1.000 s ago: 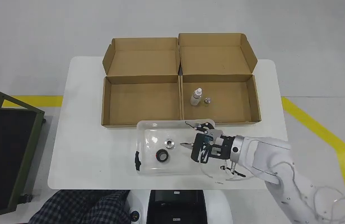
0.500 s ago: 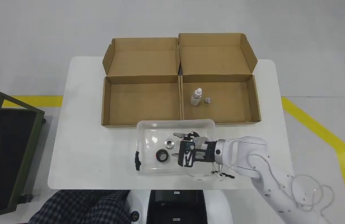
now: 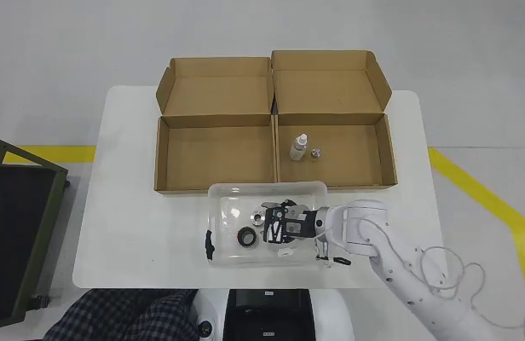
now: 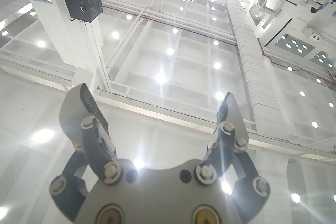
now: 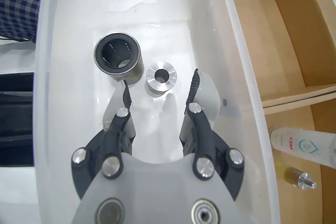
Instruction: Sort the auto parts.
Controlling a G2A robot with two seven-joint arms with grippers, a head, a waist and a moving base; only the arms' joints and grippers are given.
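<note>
On the white table point(image 3: 126, 170), two open cardboard boxes point(image 3: 216, 158) lie beyond the right gripper point(image 5: 160, 78), which hangs inside the clear plastic bin point(image 5: 236, 25) with its fingers spread and nothing grasped. A small bottle point(image 5: 302, 143) and a metal stud point(image 5: 299, 179) lie in the box behind its wrist. The black bearing point(image 5: 118, 57) stands just outside one fingertip, and the silver collar point(image 5: 161, 76) stands between the tips, perhaps touching the bearing. The left gripper point(image 4: 156, 93) is spread empty toward the ceiling.

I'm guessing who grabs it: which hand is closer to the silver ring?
Right. The right hand is open, just short of the silver ring; the left hand points up, away.
</note>
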